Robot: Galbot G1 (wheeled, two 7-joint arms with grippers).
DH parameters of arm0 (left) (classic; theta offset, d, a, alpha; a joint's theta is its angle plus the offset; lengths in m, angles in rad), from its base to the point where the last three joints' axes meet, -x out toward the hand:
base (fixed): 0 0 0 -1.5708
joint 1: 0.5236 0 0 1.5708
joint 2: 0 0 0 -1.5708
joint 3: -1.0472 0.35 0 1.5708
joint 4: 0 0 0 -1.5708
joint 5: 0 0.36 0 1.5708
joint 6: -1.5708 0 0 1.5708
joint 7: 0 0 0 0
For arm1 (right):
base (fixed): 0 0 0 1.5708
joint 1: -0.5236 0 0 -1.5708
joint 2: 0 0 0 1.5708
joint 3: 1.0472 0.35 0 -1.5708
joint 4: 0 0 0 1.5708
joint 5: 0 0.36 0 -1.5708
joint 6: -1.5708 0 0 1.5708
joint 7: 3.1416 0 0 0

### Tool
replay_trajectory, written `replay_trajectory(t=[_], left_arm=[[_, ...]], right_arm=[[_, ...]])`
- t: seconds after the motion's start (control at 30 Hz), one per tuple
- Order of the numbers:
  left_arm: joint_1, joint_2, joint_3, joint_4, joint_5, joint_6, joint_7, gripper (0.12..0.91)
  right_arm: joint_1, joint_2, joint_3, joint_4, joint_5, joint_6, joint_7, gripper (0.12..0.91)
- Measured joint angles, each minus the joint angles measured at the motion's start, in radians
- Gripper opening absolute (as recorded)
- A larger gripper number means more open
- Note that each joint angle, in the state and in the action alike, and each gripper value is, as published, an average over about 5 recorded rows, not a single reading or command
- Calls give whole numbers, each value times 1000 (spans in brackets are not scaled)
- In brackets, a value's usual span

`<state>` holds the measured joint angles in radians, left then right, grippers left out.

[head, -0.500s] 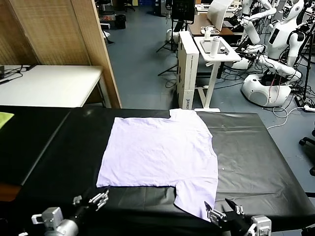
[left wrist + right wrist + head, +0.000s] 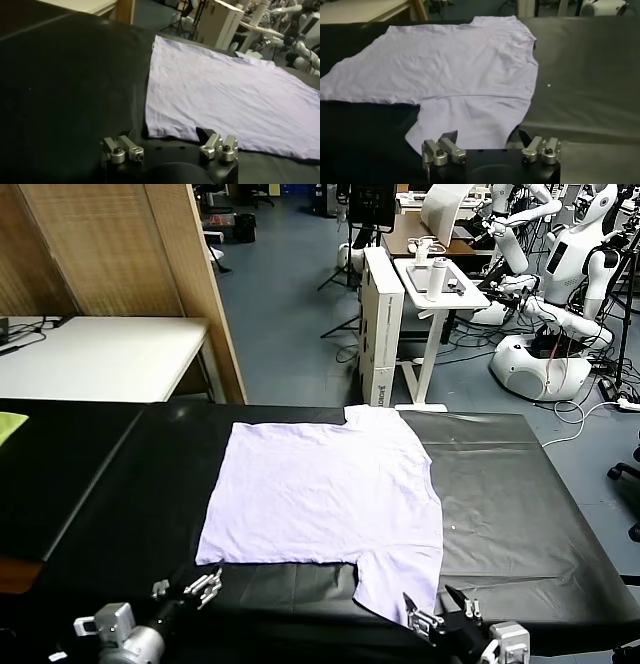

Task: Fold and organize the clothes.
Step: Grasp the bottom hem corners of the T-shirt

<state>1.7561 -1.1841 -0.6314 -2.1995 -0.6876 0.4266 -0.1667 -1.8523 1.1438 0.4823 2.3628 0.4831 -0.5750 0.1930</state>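
Note:
The pale lavender T-shirt [image 2: 330, 489] lies flat, plain side up, on the black table [image 2: 520, 514]. One sleeve points toward the near edge on the right, the other toward the far edge. My left gripper [image 2: 185, 592] is open and empty just in front of the shirt's near left corner. In the left wrist view that gripper [image 2: 167, 137] faces the shirt [image 2: 225, 90], with the corner just ahead of it. My right gripper [image 2: 437, 612] is open and empty at the tip of the near sleeve. In the right wrist view that gripper [image 2: 487, 136] has the edge of the shirt's [image 2: 455, 65] sleeve between its jaws.
A yellow-green cloth scrap [image 2: 10, 424] lies at the far left edge. Behind the table are a white table [image 2: 100, 354], a wooden partition [image 2: 110, 244], a white cart [image 2: 430, 284] and parked robots [image 2: 560, 314]. Bare black tabletop extends right of the shirt.
My right gripper has shifted a little left along the near edge, closer to the sleeve tip. My left gripper has edged slightly right. The shirt has not moved.

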Motion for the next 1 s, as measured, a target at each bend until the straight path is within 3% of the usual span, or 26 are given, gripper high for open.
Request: replay_trajectory(t=[0.17, 0.37, 0.7, 0.83, 1.0], left_arm=[[-11, 1, 0, 4, -2, -1, 0, 819], [-17, 1, 1, 14, -2, -2, -1, 656], [-22, 1, 1, 28, -1, -4, -1, 452], [-23, 0, 2, 36, 1, -4, -1, 291], [-19, -1, 2, 34, 1, -6, -1, 178]], right_arm=[[-4, 2, 3, -8, -2, 1, 0, 899], [-5, 4, 6, -12, -2, 2, 0, 789], [-5, 4, 11, -20, 0, 3, 0, 695], [-10, 2, 18, -13, 3, 3, 0, 570], [-33, -8, 39, 17, 11, -16, 17, 282]])
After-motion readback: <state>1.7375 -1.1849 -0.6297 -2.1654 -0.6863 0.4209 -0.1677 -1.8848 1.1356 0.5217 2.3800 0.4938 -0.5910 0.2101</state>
